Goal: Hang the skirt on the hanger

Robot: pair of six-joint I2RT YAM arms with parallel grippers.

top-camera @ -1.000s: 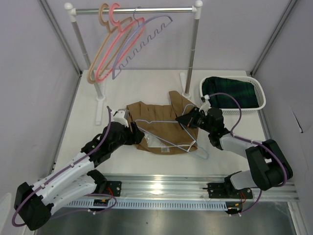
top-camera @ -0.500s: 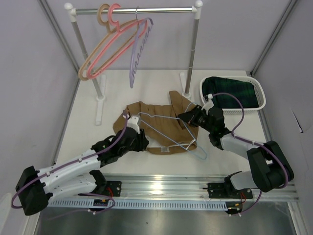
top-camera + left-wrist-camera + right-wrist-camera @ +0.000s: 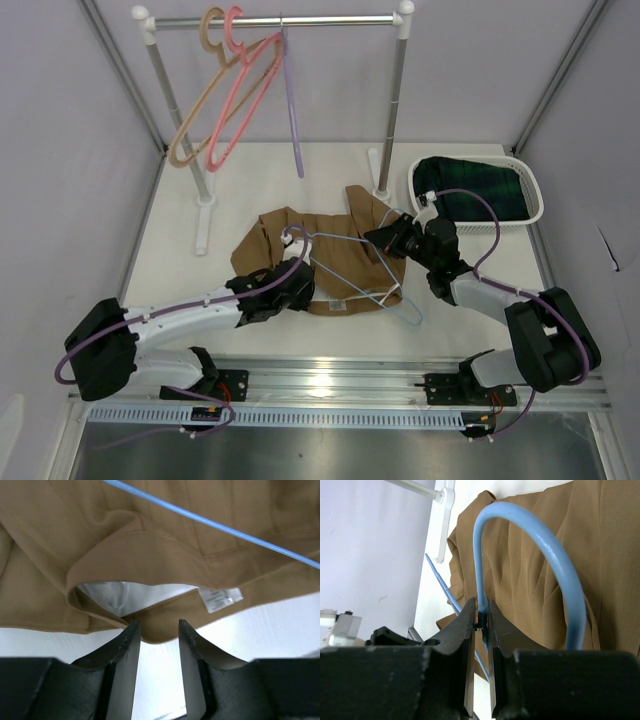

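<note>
The skirt (image 3: 150, 555) is matt tan cloth; the hanger (image 3: 572, 600) looks smooth, slightly glossy plastic.

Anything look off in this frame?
On the rack, the lavender hanger hangs edge-on, while the pink and tan ones tilt left. Skirt lies rumpled, its left side bunched.

Top view looks down; wrist views crowd the skirt (image 3: 275, 232).

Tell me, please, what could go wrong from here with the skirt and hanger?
The left gripper straddles only the near edge of the skirt, so closing may catch one layer or slip off. The right gripper pinches the hanger near its hook, so the hanger might swivel when cloth drags on it.
</note>
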